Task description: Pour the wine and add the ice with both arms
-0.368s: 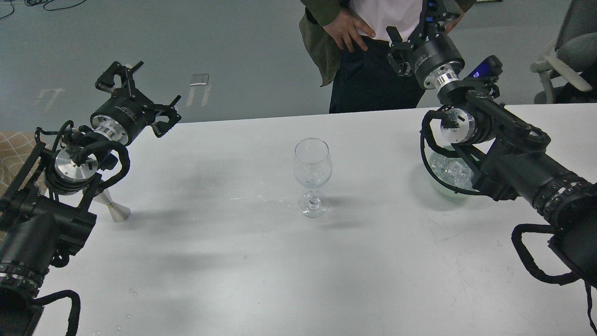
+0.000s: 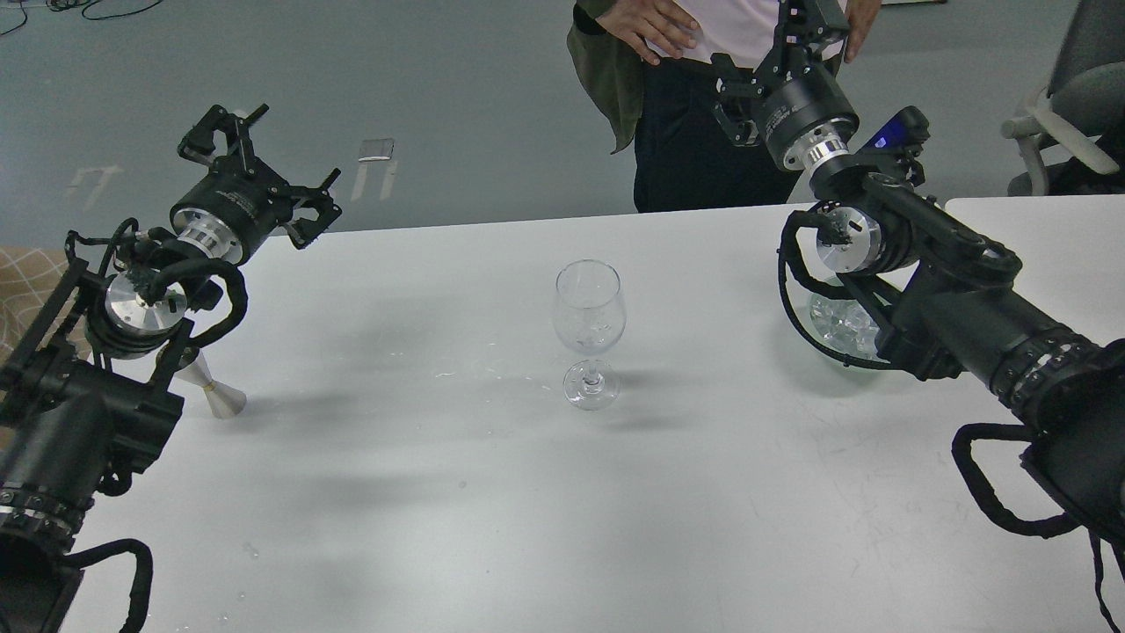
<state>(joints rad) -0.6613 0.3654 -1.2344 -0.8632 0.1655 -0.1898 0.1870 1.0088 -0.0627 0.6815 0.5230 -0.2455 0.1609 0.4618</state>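
Grey floor behind, white counter [image 2: 439, 492] up front. Small clear glassy ice cubes [image 2: 839, 321] sit in a bowl at right, half hidden by the arm. Clear stemmed wine glass [image 2: 589, 330] stands mid-frame, looks empty. Left tool [image 2: 255, 171] spread apart, holding nothing; right tool [image 2: 778, 53] partly cropped, can't tell. Risk: an elbow swing tips the glass. No bottle visible.

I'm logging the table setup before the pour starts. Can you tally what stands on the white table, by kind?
Wine glass, clear, upright, mid-table: 1
Bowl holding ice, partly hidden behind the right arm: 1
Silver cone-shaped metal piece, partly hidden behind the left arm: 1
Total: 3 (the cubes are too hidden to count)
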